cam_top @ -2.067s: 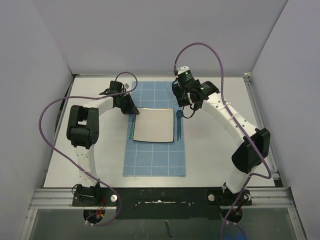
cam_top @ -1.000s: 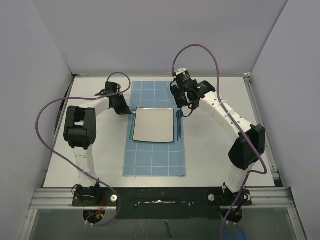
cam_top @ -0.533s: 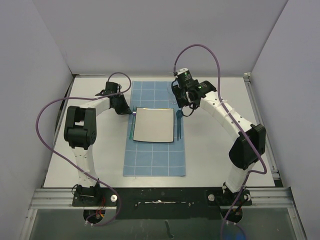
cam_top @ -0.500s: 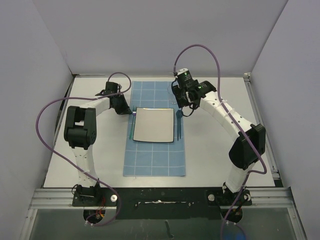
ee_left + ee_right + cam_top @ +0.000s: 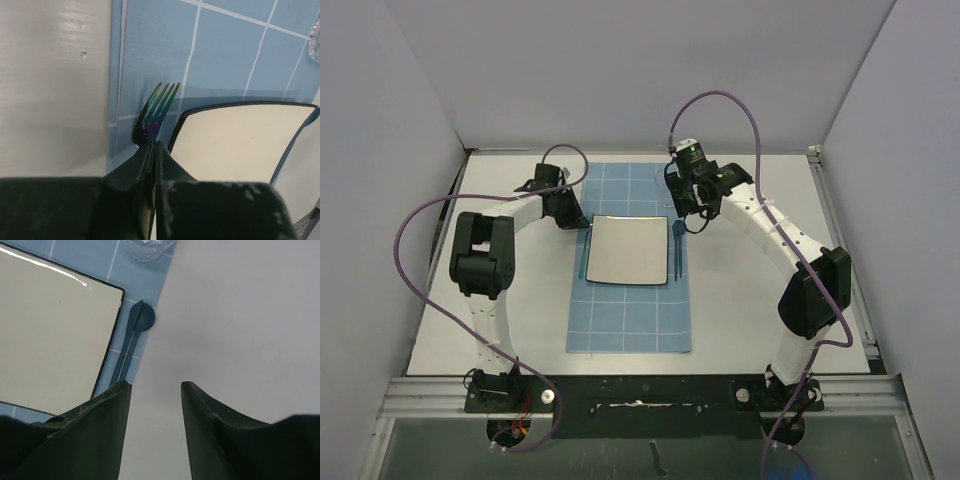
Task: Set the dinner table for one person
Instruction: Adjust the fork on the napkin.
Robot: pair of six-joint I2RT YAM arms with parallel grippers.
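Left gripper (image 5: 152, 150): jaws clenched on the neck of a fork (image 5: 159, 100), pads pressed flat against each other around the metal. The tines (iridescent, green to violet) stick out past my fingertips and point toward the far side. They sit over the blue gridded mat (image 5: 225, 60); I cannot tell whether they touch the cloth. The handle shows past my fingers, along the plate's left side.

Just right of the tines is the far left corner of the square plate (image 5: 240, 132), cream with a thin black rim, lying flat on the mat. Fork and plate are close but apart. A clear glass (image 5: 315, 40) shows at the edge of the left wrist view, on the mat beyond the plate.

Right gripper (image 5: 155, 385): released, jaws standing apart with nothing between them. It hangs over bare tabletop just off the mat's right edge. Below and ahead of it a blue spoon (image 5: 145, 319) lies on the mat along the plate's right side, bowl toward the far end. A second slim blue utensil (image 5: 131, 325) lies against it, on the plate side (kind unclear).

Dinner table (image 5: 750, 300): the white top lies under everything, with the mat centred on it. Its black rail runs along the near edge, where both arm bases are bolted.
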